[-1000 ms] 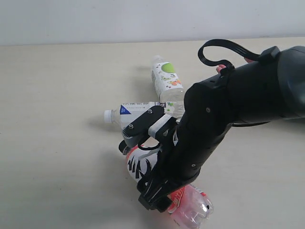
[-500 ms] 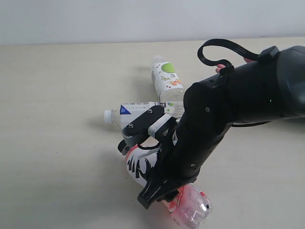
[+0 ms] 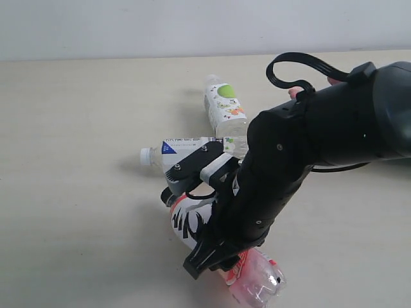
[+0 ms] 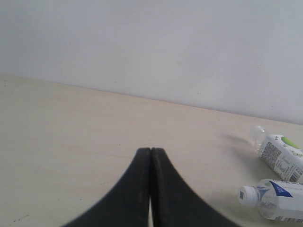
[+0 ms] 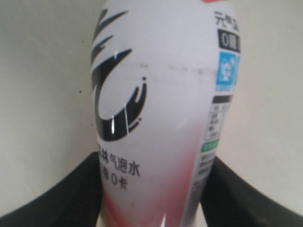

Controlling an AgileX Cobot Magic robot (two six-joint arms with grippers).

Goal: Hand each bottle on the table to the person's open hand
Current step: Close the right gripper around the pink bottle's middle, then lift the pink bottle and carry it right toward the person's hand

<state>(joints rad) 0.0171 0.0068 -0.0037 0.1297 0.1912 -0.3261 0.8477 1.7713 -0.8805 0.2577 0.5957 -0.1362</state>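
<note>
Exterior: right tool [image 3: 209, 264] clamped across pink bottle [image 3: 257, 282], which lies on counter [image 3: 77, 192] near blue-label bottle [image 3: 186, 147]. Risk: slick round body may slip or swing on lift; thin wall may dent.
Left wrist: left tool [image 4: 150, 151] clenched, empty.
Right wrist: pink bottle glossy, white fading pink, black strokes; jaws touch both sides.

The wide, pale beige wood-grain table [image 3: 77, 128] carries three clear plastic bottles on their sides: a green-labelled bottle [image 3: 225, 109], a blue-labelled bottle [image 3: 183, 151] just beside it, and a pink-labelled bottle [image 3: 260, 283].
</note>
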